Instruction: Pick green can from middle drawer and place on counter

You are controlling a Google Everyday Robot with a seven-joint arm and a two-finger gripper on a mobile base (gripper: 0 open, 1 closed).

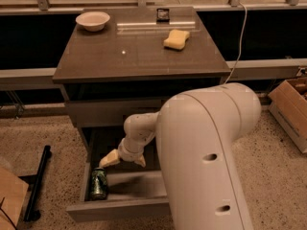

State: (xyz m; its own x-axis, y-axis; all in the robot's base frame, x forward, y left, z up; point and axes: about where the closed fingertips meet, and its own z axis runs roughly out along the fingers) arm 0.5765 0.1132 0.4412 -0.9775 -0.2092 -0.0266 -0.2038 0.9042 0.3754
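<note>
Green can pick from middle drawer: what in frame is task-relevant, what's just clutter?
Job:
green can, in the open middle drawer
counter
gripper, open, close by the can, not gripping it

Lying about:
white bowl and yellow sponge, on the counter
cardboard box and black bar, on the floor

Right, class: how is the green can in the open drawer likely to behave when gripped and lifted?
The green can looks small with a metallic rim: probably light and stiff, though it might dent. Its round, smooth side may slip, or roll if tipped. The tool hangs open just above it, inside the middle drawer.
</note>
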